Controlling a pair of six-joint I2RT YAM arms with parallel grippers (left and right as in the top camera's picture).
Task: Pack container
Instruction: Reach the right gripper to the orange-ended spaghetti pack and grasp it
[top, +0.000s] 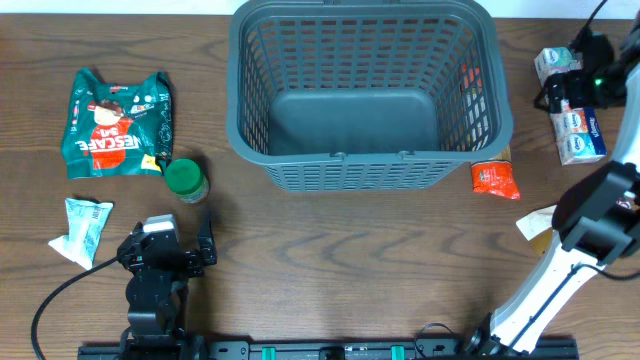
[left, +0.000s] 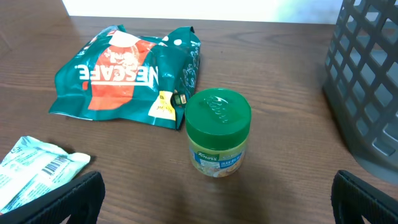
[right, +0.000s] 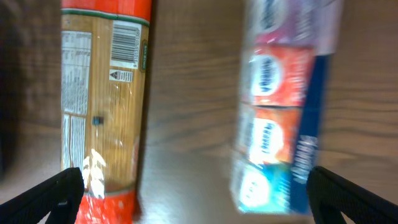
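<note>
Empty and spread apart, left pincer faces the jar just ahead, right pincer also gapes; container holds nothing yet.

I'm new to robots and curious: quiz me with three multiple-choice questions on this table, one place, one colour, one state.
1. Where is the jar? A on a plate; B beside the Nescafe bag; C on a stool.
2. Its lid colour? A green; B red; C blue.
3. The basket is? A full; B half full; C empty.
Answers: 1 B, it stands at the bag's corner; 2 A, the left wrist view shows green; 3 C, its floor is bare.
</note>
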